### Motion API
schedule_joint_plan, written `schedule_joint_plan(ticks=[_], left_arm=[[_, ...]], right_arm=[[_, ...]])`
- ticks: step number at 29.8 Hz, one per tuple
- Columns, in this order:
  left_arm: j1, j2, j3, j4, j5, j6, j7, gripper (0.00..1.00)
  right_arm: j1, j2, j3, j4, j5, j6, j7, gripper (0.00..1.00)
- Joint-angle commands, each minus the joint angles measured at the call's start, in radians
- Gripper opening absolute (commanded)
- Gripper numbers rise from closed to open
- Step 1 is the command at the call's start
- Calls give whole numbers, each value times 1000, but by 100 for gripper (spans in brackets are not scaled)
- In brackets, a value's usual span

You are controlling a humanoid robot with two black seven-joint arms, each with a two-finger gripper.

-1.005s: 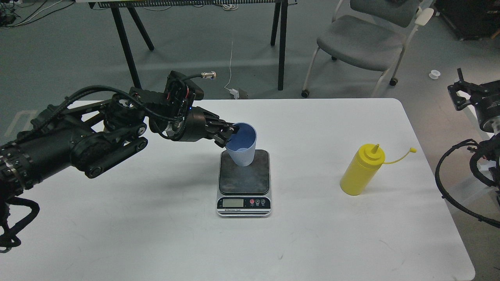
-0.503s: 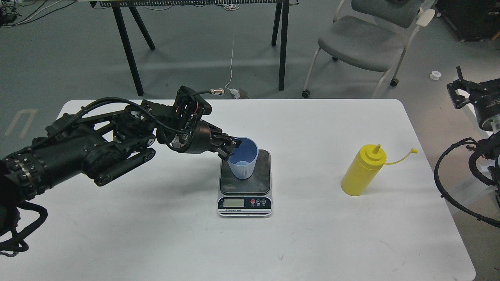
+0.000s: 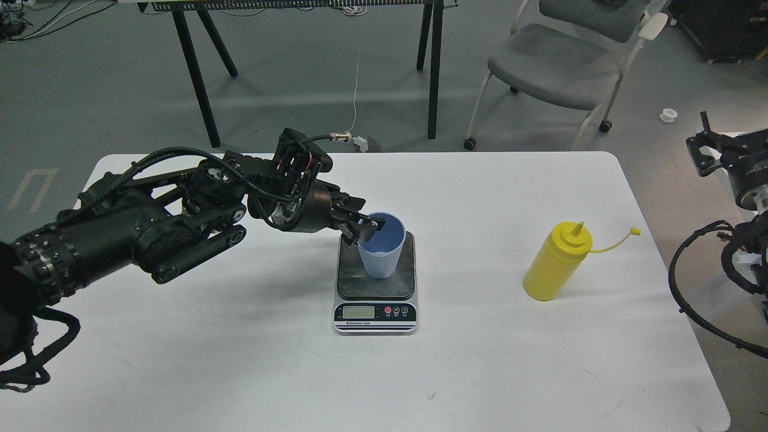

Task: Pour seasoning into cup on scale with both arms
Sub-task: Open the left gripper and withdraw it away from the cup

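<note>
The light blue ribbed cup (image 3: 380, 263) stands upright on the dark platform of the small digital scale (image 3: 360, 311) at the table's middle. My left gripper (image 3: 367, 228) reaches in from the left and is shut on the cup's left rim, one finger inside and one outside. The yellow squeeze bottle (image 3: 552, 264) stands upright on the right side of the table, its cap hanging off to the right on a thin tether. My right gripper (image 3: 707, 151) is beyond the table's right edge, far from the bottle; its fingers cannot be told apart.
The white table (image 3: 252, 360) has rounded corners. A grey chair (image 3: 555, 63) and black table legs (image 3: 193, 72) stand on the floor behind it. Black cable loops (image 3: 699, 300) of the right arm hang off the table's right edge.
My left gripper has moved right and down with the cup. The cup went from tilted at the scale's back edge to upright on the platform. The bottle has not moved.
</note>
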Motion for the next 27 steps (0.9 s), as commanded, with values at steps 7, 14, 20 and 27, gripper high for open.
schedule_joint_plan(ticks=[7, 14, 20, 27], left_arm=[[-3, 125, -153, 41, -886, 24, -4, 96], [66, 124, -227, 112, -1482, 26, -18, 99], [160, 98, -430, 218, -1812, 20, -10, 99], [169, 69, -530, 282, -1952, 10, 1, 99]], right_arm=[[-396, -37, 56, 429, 30, 0, -6, 100], [-534, 36, 39, 474, 28, 0, -3, 100], [-559, 111, -51, 471, 19, 0, -4, 100], [-560, 220, -131, 486, 18, 0, -4, 100]])
